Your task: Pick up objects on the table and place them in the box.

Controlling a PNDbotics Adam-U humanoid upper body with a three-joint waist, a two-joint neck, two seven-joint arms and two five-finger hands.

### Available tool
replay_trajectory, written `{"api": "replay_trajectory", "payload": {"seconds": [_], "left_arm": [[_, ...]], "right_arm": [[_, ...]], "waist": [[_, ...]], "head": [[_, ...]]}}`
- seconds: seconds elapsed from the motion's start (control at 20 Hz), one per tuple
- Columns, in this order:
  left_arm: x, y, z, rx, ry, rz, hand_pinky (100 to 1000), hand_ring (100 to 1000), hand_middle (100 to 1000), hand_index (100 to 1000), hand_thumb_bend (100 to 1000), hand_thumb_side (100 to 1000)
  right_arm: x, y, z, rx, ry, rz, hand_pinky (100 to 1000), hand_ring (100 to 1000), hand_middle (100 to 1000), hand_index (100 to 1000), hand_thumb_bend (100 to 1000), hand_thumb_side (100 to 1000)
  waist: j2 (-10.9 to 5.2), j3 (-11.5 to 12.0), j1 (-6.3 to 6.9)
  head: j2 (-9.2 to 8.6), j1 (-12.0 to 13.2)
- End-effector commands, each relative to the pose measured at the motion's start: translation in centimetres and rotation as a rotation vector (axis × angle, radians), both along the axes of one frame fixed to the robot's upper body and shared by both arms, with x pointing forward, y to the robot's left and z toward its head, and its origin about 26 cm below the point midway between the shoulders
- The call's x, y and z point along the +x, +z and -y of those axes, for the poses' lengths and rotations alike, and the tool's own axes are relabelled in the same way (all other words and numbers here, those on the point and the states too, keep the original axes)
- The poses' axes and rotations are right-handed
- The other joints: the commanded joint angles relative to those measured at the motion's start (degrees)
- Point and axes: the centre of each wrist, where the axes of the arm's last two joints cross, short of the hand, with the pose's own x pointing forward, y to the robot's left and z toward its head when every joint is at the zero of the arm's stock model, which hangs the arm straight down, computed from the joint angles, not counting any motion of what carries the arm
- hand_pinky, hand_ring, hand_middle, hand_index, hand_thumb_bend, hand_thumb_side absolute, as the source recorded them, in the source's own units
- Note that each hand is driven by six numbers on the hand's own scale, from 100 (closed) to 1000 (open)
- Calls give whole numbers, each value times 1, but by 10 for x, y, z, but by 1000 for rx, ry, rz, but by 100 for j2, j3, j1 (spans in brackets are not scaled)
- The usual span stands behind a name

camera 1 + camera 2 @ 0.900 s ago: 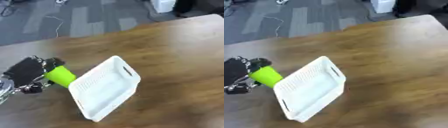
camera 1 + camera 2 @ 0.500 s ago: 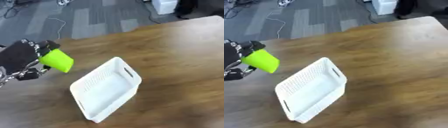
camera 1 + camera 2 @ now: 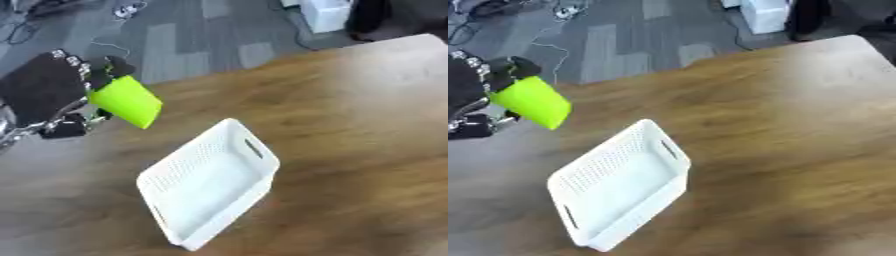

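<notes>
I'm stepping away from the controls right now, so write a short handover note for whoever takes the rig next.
Left hand: shut on the green cup, held in the air to the left of the white basket and tilted.
Right hand: not in view.
Basket: on the wooden table, nothing visible inside.
Done: cup picked up.
Left: carry the cup over the basket and release it there. No other loose items show on the table.

Lime-green cup [image 3: 127, 101], perhaps perforated white box [image 3: 210, 189]
</notes>
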Motion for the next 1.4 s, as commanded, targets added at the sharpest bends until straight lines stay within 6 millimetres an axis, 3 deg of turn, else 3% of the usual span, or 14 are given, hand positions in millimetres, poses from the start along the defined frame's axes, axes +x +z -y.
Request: {"api": "replay_trajectory", "payload": {"seconds": [0.05, 0.3, 0.8, 0.9, 0.95, 1.05, 1.1, 1.15, 1.2, 1.3, 1.4], "left_arm": [[-6, 13, 17, 24, -104, -23, 100, 100, 100, 201, 386, 183], [-25, 22, 48, 23, -256, -99, 100, 100, 100, 202, 348, 211], [-30, 1, 67, 76, -328, -287, 100, 100, 100, 207, 253, 298], [-30, -1, 69, 65, -342, -305, 100, 100, 100, 232, 185, 411], [-30, -2, 70, 65, -347, -312, 100, 100, 100, 297, 100, 609], [-30, -4, 70, 118, -354, -337, 100, 403, 425, 540, 233, 892], [-29, -7, 68, 197, -318, -368, 917, 928, 899, 904, 357, 1000], [-27, -10, 66, 297, -256, -412, 948, 955, 922, 921, 376, 1000], [-25, -13, 65, 374, -200, -453, 1000, 1000, 994, 976, 526, 1000], [-23, -16, 65, 474, -110, -526, 1000, 1000, 1000, 1000, 709, 1000], [-23, -16, 64, 535, -37, -590, 1000, 1000, 1000, 1000, 766, 1000]], "right_arm": [[-1, 11, -1, -13, 15, 36, 352, 471, 489, 568, 246, 1000], [0, 13, -2, -13, 26, 42, 354, 472, 489, 568, 247, 1000], [0, 16, -4, -9, 40, 50, 355, 472, 488, 568, 249, 1000], [0, 16, -4, -9, 41, 50, 355, 472, 488, 568, 248, 1000], [0, 16, -4, -8, 41, 50, 355, 472, 488, 568, 249, 1000], [0, 16, -4, -8, 43, 51, 355, 472, 488, 568, 248, 1000], [0, 16, -4, -8, 43, 51, 355, 472, 488, 568, 248, 1000], [0, 16, -4, -8, 44, 51, 355, 472, 488, 568, 248, 1000], [0, 16, -4, -9, 44, 51, 355, 472, 488, 568, 248, 1000], [0, 16, -4, -8, 44, 51, 355, 472, 488, 568, 248, 1000], [0, 16, -4, -9, 44, 50, 355, 472, 488, 568, 248, 1000]], "waist": [[-93, -19, 1], [-121, -55, 35], [-119, -115, 46], [-114, -121, 43], [-112, -124, 42], [-108, -129, 42], [-105, -129, 43], [-105, -131, 41], [-105, -128, 41], [-106, -125, 40], [-106, -120, 37]], "head": [[-47, 115], [-11, 128], [-44, 53], [-28, 45], [-22, 45], [-13, 41], [-8, 42], [-3, 49], [2, 58], [6, 63], [6, 58]]}}
